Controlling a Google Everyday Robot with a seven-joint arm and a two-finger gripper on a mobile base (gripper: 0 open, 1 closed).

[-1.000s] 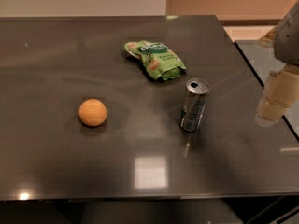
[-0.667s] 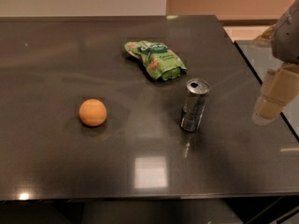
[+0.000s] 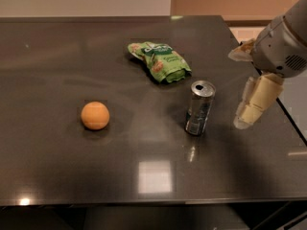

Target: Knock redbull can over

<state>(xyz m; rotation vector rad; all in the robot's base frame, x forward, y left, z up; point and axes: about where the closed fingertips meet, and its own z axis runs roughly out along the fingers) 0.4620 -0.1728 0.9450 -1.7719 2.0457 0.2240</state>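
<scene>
The redbull can (image 3: 200, 108) stands upright on the dark table (image 3: 57, 51), right of centre, its shiny pull-tab top facing up. My gripper (image 3: 243, 120) hangs from the arm at the right edge of the view, pointing down, its tips well above the table surface. It is to the right of the can, at about the height of the can's top, with a clear gap between them. It holds nothing.
An orange ball (image 3: 95, 115) lies on the left of the table. A green snack bag (image 3: 160, 61) lies behind the can. The table's right edge (image 3: 288, 116) runs just behind the gripper.
The gripper has moved left, closer to the can. The can, ball and bag have not moved.
</scene>
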